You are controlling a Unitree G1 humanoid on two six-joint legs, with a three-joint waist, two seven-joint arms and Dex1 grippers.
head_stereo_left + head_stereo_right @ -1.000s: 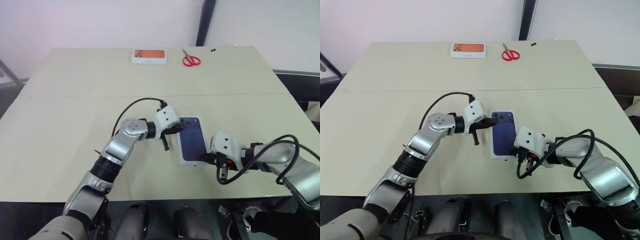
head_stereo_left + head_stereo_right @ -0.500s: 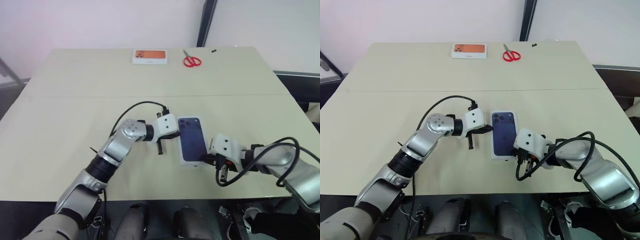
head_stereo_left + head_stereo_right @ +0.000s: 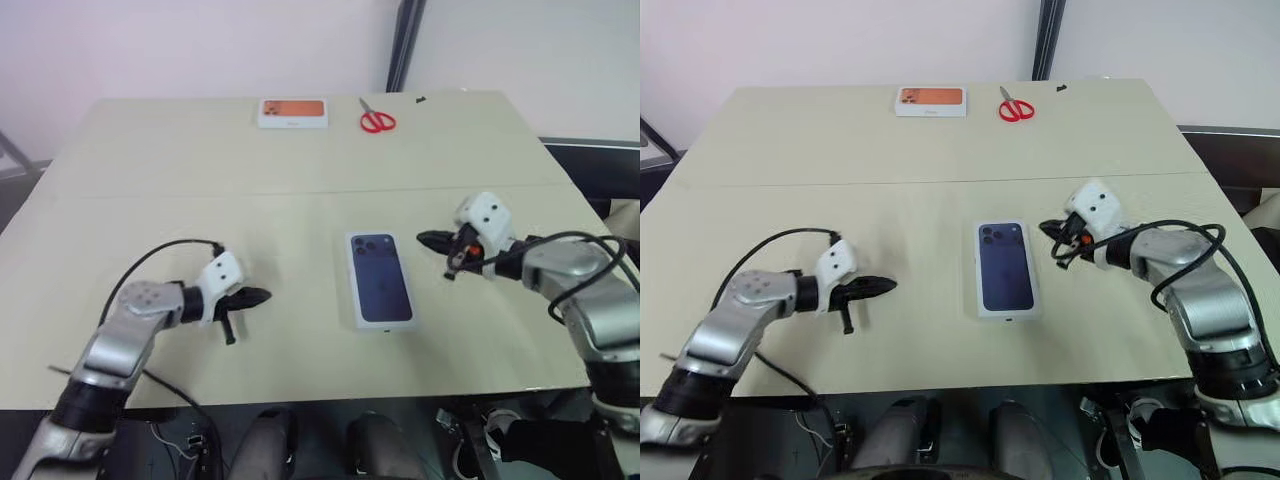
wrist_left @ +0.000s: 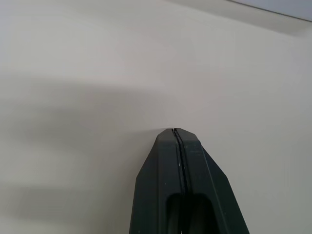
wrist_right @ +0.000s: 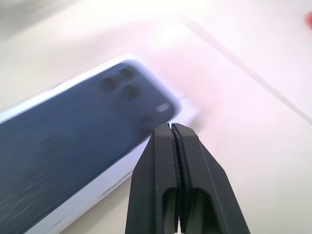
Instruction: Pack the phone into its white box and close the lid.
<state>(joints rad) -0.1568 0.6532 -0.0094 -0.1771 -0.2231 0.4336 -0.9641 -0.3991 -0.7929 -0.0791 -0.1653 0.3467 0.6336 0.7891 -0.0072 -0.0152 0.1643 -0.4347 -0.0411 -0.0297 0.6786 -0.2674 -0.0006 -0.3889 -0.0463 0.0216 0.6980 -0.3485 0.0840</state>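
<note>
- The table (image 3: pixel 150 200) is a pale cream-beige, plain, with one thin darker seam line running across it.
- The lid (image 3: pixel 379 279) is white around its rim, and its top carries a dark navy-blue phone picture with black camera rings in one corner.
- The box with an orange picture (image 3: pixel 293 112) is white with an orange print on top.
- The scissors (image 3: pixel 377 119) have bright red handles and grey blades.
- The left gripper (image 3: pixel 258 297) has black fingers behind a white wrist block.
- The right gripper (image 3: pixel 427 240) has black fingers, a white block and a small orange spot beside it.
- The cables on both arms are black.
</note>
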